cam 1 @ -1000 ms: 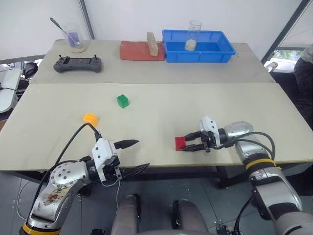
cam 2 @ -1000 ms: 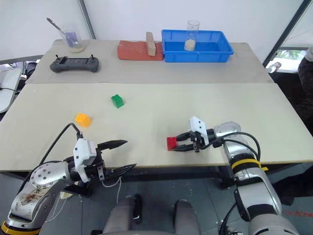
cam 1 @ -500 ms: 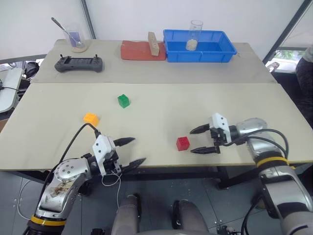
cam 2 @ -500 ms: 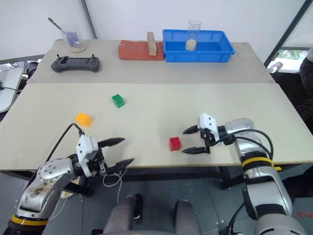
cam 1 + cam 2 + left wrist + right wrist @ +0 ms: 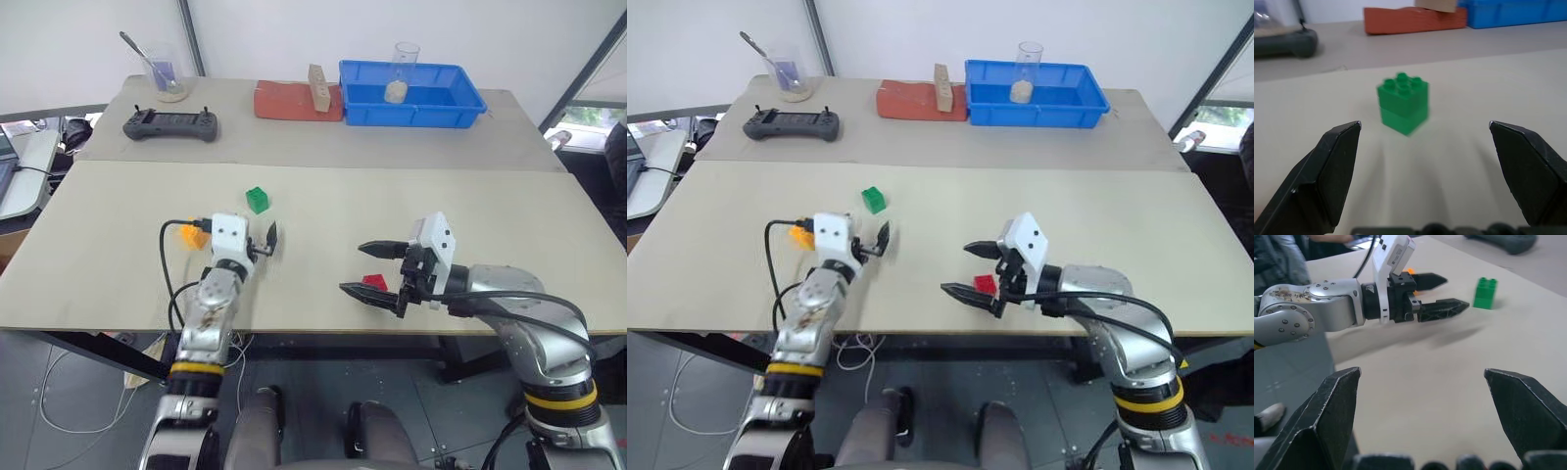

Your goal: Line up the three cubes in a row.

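The small green studded plastic cube [image 5: 258,199] is sitting upright, studs up, at mid-table, just beyond the left gripper [image 5: 1425,147], whose spread fingers are pointing straight at it. The orange-yellow plastic cube [image 5: 194,235] is lying left of that gripper. The red plastic cube [image 5: 373,282] is resting near the front edge, below the right gripper [image 5: 377,271], whose fingers are spread wide, holding nothing.

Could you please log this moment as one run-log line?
left gripper: open, facing green cube | right gripper: open, over red cube | orange cube: beside left gripper | row: not formed
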### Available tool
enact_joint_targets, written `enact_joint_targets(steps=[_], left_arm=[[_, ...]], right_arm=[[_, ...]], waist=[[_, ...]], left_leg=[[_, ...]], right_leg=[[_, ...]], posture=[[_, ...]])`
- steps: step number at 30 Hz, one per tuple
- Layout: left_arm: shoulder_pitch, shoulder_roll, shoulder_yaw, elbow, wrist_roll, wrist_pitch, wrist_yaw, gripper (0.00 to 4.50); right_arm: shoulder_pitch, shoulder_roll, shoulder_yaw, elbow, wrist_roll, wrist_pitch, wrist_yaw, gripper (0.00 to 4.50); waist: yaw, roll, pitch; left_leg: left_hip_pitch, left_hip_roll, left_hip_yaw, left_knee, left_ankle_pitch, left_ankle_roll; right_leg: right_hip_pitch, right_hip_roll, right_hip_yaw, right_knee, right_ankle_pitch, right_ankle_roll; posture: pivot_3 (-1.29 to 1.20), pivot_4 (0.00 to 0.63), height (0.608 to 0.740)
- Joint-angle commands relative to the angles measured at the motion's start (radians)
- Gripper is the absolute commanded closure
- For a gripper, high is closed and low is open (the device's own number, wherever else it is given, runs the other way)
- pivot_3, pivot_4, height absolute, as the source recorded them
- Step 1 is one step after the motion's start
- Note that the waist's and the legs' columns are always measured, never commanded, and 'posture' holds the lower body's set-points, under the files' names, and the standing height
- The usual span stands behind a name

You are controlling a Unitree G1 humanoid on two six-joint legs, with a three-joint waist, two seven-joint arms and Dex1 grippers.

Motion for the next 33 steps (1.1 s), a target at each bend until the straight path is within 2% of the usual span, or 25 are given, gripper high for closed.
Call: enact_joint_targets(steps=[1,10,16,18,20,21,24,33], left_arm=[[-0.1,-0.029,0.018,0.145,0.015,-0.054,0.062,0.0],[-0.314,-0.109,0.055,0.503,-0.001,-0.137,0.146,0.0],[-0.401,-0.125,0.1,0.639,-0.016,-0.14,0.24,0.0],[-0.423,-0.125,0.107,0.673,-0.018,-0.147,0.261,0.56],[-0.446,-0.123,0.115,0.709,-0.02,-0.156,0.277,1.31],[-0.458,-0.122,0.119,0.729,-0.021,-0.16,0.282,1.98],[-0.486,-0.114,0.128,0.778,-0.023,-0.179,0.286,3.27],[-0.502,-0.1,0.135,0.813,-0.03,-0.197,0.248,3.27]], right_arm=[[-0.02,-0.005,-0.04,-0.046,0.027,0.022,-0.051,0.02],[-0.034,-0.026,-0.06,-0.075,0.055,0.045,-0.102,0.02],[-0.021,-0.04,-0.066,-0.096,0.071,0.051,-0.127,0.02],[-0.017,-0.043,-0.069,-0.102,0.076,0.055,-0.135,0.0],[-0.013,-0.047,-0.073,-0.108,0.082,0.061,-0.144,0.0],[-0.012,-0.049,-0.075,-0.111,0.087,0.064,-0.149,0.0],[-0.009,-0.053,-0.077,-0.12,0.098,0.071,-0.161,0.0],[-0.012,-0.062,-0.075,-0.126,0.117,0.08,-0.185,0.0]], waist=[[0.001,0.0,0.0],[0.003,-0.001,0.001],[0.001,-0.001,0.001],[0.001,-0.001,0.001],[0.001,-0.001,0.001],[0.001,-0.001,0.001],[0.001,-0.001,0.001],[-0.001,-0.001,0.001]], left_leg=[[0.0,0.0,0.0,0.0,0.0,0.0],[-0.001,0.0,-0.001,0.001,0.0,0.0],[-0.001,0.0,-0.002,0.001,0.0,0.0],[-0.001,0.0,-0.002,0.001,0.0,0.0],[-0.001,0.0,-0.002,0.001,0.0,0.0],[-0.001,0.0,-0.002,0.001,0.0,0.0],[-0.001,0.0,-0.002,0.001,0.0,0.0],[-0.001,0.0,-0.002,0.001,0.0,0.0]], right_leg=[[0.0,0.0,0.0,0.0,0.0,0.001],[0.0,0.001,0.0,0.0,0.001,0.002],[0.0,0.001,0.0,0.0,0.001,0.002],[0.0,0.001,0.0,0.0,0.001,0.002],[0.0,0.001,0.0,0.0,0.001,0.002],[0.0,0.001,0.0,0.0,0.001,0.002],[0.0,0.001,0.0,0.0,0.001,0.002],[0.0,0.002,0.0,0.0,0.001,0.002]], posture=[[0.0,0.15,0.74],[0.0,0.15,0.74],[0.0,0.15,0.74],[0.0,0.15,0.74],[0.0,0.15,0.74],[0.0,0.15,0.74],[0.0,0.15,0.74],[0.0,0.15,0.74]])
